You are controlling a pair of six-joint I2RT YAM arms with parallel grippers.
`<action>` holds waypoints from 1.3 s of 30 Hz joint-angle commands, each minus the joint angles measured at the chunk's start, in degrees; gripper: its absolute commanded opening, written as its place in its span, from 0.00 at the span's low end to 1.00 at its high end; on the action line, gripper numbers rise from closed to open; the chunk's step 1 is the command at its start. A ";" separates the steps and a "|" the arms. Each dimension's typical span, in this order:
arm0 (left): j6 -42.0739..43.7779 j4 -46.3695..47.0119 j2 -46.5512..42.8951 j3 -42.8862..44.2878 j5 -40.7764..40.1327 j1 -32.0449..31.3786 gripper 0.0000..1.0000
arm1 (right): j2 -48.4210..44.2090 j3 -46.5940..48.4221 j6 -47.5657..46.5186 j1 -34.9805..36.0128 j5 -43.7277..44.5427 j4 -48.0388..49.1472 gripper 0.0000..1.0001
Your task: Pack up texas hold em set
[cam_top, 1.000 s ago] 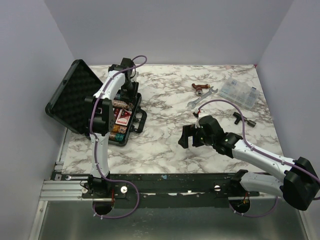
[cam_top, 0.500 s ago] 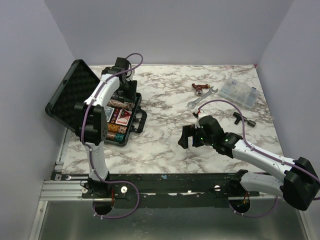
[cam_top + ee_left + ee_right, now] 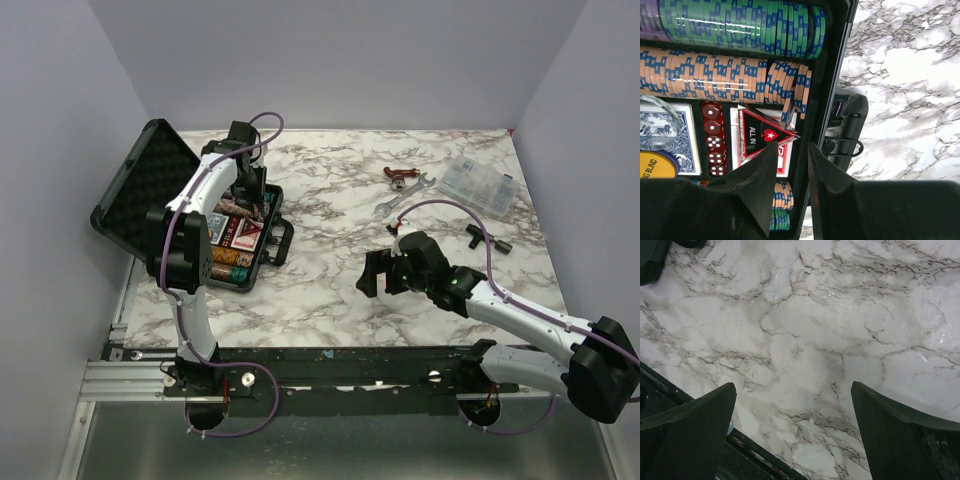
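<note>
The black briefcase (image 3: 268,200) lies open at the table's left, its foam-lined lid (image 3: 140,195) tilted back to the left and its handle (image 3: 284,243) facing right. The left wrist view shows rows of green chips (image 3: 740,25) and orange chips (image 3: 705,75), a blue deck (image 3: 662,132), red dice (image 3: 714,145), a yellow round disc (image 3: 652,165) and a triangular "ALL IN" disc (image 3: 762,137) lying on the red deck (image 3: 783,162). My left gripper (image 3: 250,192) (image 3: 792,146) hovers over the case's right wall, jaws a narrow gap apart, holding nothing. My right gripper (image 3: 372,272) (image 3: 793,385) is wide open over bare marble.
A clear compartment box (image 3: 480,185), a silver wrench (image 3: 405,197), a red-brown part (image 3: 402,175) and a black T-shaped piece (image 3: 485,238) lie at the back right. The table's black front rail (image 3: 690,405) is at the lower left of the right wrist view. Grey walls enclose three sides.
My left arm's elbow has swung to the left and its gripper has shifted slightly to the left. The right arm has not moved.
</note>
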 commanded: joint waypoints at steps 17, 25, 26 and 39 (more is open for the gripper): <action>1.47 -3.36 8.61 7.16 1.45 1.23 0.11 | -1.05 -0.81 -0.74 -0.34 -0.61 1.25 1.00; 3.86 -4.49 11.28 11.32 0.42 1.19 0.00 | -0.65 -0.66 -0.71 -0.31 -0.76 1.19 1.00; 4.16 -4.66 11.72 11.97 0.22 1.19 0.00 | -0.57 -0.64 -0.74 -0.39 -0.78 1.23 1.00; 8.37 -5.85 12.88 10.55 -7.12 -2.09 0.00 | 0.40 -0.46 -0.92 -0.31 -1.04 1.43 1.00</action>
